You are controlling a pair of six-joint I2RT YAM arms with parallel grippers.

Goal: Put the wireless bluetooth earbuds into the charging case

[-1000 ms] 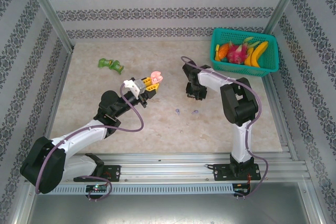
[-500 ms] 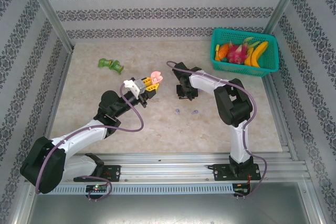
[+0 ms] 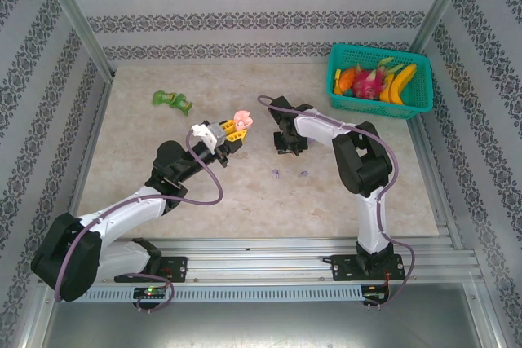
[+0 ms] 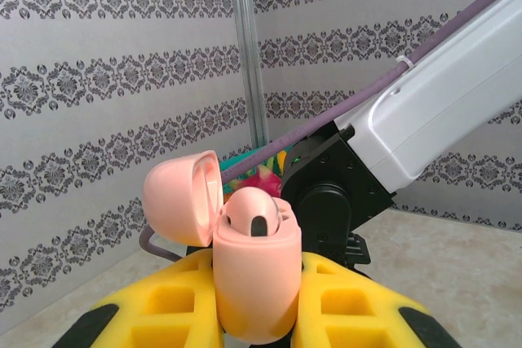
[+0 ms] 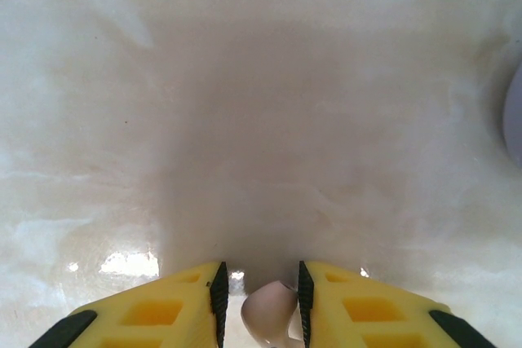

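Observation:
My left gripper (image 3: 235, 126) is raised over the middle of the table, shut on a pink charging case (image 3: 242, 118). In the left wrist view the case (image 4: 257, 279) stands upright between the yellow fingers (image 4: 167, 307). Its lid (image 4: 181, 197) is swung open to the left, and one pale pink earbud (image 4: 253, 213) sits in it. My right gripper (image 3: 285, 141) hangs just right of the case, pointing down. It (image 5: 259, 287) is part open around a second pale pink earbud (image 5: 271, 311). Two lilac earbuds (image 3: 277, 174) (image 3: 304, 174) lie on the table below it.
A teal basket (image 3: 418, 103) of toy fruit stands at the back right. Green items (image 3: 172, 101) lie at the back left. A lilac shape (image 5: 515, 120) shows at the edge of the right wrist view. Patterned walls close in the table.
The right gripper has moved left and a little back, closer to the held case, then stopped. The left arm and case have not moved.

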